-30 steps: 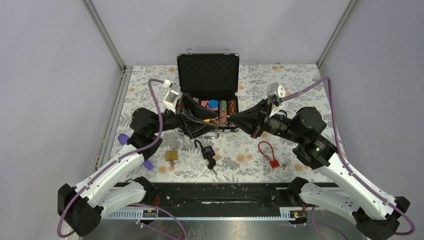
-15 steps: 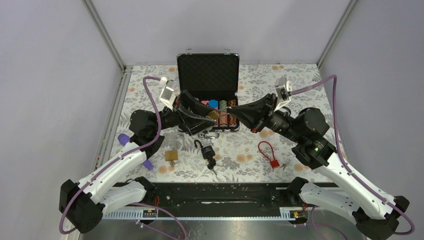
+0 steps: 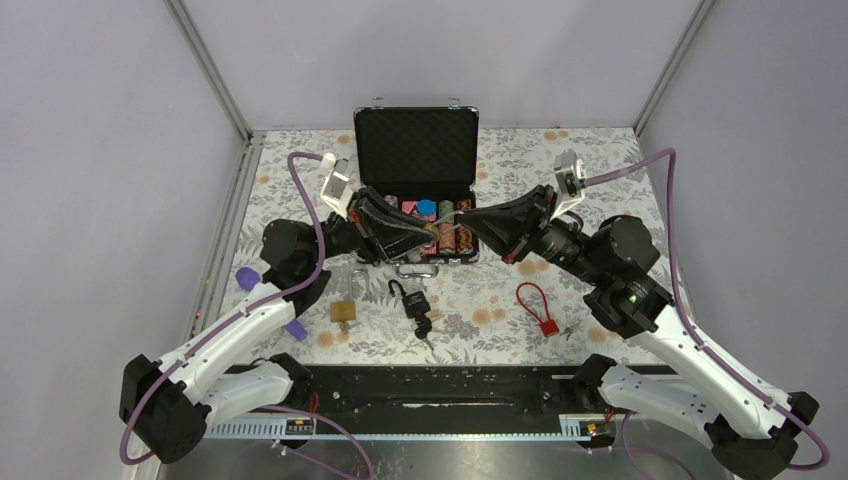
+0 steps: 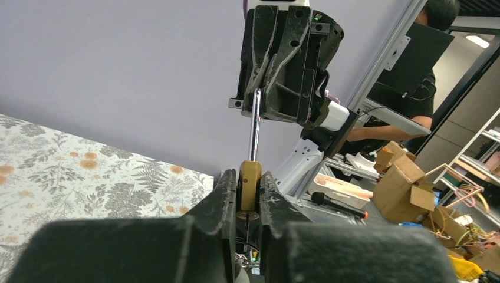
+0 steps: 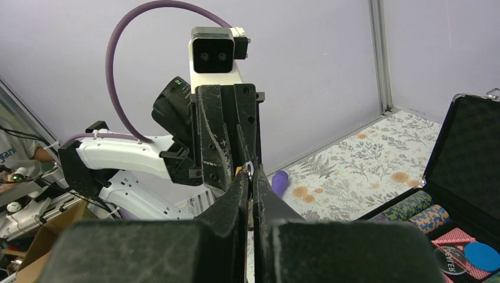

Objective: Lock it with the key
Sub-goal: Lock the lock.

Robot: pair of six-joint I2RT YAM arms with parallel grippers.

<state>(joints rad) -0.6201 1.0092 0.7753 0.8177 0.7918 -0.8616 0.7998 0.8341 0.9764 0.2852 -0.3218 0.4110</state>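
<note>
A brass padlock (image 4: 249, 186) hangs in mid-air over the open case, held by both arms. My left gripper (image 4: 249, 177) is shut on its brass body. The steel shackle (image 4: 255, 127) runs up from the body into my right gripper (image 5: 250, 177), which is shut on it. On the underside of the body a thin key (image 4: 247, 229) appears to sit in the keyhole, mostly hidden between my fingers. From above, the left gripper (image 3: 428, 234) and right gripper (image 3: 462, 223) meet tip to tip above the case's chips.
The black case (image 3: 416, 150) stands open behind the grippers, with chips in its tray. On the flowered cloth lie a second brass padlock (image 3: 343, 311), a black padlock with keys (image 3: 414, 300) and a red cable lock (image 3: 538, 308).
My left gripper has closed on the brass padlock body. Both grippers have stayed over the case, the right one rising a little.
</note>
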